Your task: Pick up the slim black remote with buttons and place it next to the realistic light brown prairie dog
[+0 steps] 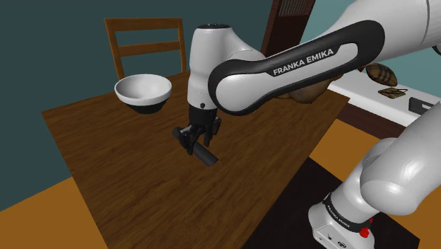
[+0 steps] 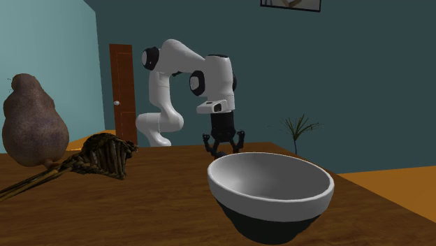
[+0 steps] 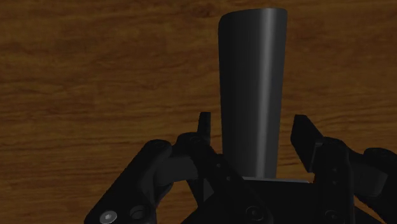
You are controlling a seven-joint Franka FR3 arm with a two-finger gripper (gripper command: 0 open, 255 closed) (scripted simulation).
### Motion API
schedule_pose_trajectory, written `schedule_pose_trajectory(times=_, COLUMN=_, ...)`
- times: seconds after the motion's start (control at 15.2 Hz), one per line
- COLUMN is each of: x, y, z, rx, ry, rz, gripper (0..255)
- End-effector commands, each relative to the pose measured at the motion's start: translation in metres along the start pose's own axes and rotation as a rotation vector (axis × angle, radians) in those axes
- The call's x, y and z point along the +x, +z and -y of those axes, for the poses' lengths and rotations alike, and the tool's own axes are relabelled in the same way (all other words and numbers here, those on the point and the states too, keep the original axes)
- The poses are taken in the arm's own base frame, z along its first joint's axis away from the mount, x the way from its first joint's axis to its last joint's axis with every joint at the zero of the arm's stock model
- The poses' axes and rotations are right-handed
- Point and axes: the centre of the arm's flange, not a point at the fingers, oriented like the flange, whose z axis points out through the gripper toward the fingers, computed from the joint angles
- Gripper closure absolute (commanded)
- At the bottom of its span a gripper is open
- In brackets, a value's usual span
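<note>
The table (image 1: 127, 163) is warm brown, streaked with darker wood grain. The remote (image 3: 251, 89) is plain charcoal black with a soft grey sheen running down its length. The gripper (image 1: 200, 141) is solid black. The arm (image 1: 283, 64) is white with black joints and has white "FRANKA EMIKA" lettering on a black band. The bowl (image 2: 269, 178) is white inside with a black base. The prairie dog (image 2: 31, 122) is a mottled dull brown. The walls (image 2: 349, 70) are deep teal and the floor (image 1: 35, 219) is orange-brown.
</note>
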Motion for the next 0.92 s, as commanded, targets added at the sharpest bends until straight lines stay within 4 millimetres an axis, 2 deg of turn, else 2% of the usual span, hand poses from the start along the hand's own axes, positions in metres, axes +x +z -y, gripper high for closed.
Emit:
schedule_pose_trajectory(times=0.0, x=0.000, y=0.000, z=0.000, rx=0.000, ry=0.000, rz=0.000, gripper=255)
schedule_pose_trajectory(times=0.53, x=0.000, y=0.000, z=0.000, rx=0.000, ry=0.000, rz=0.000, gripper=255)
schedule_pose_trajectory(times=0.86, x=0.000, y=-0.026, z=0.002, rx=0.000, ry=0.000, rz=0.000, gripper=255)
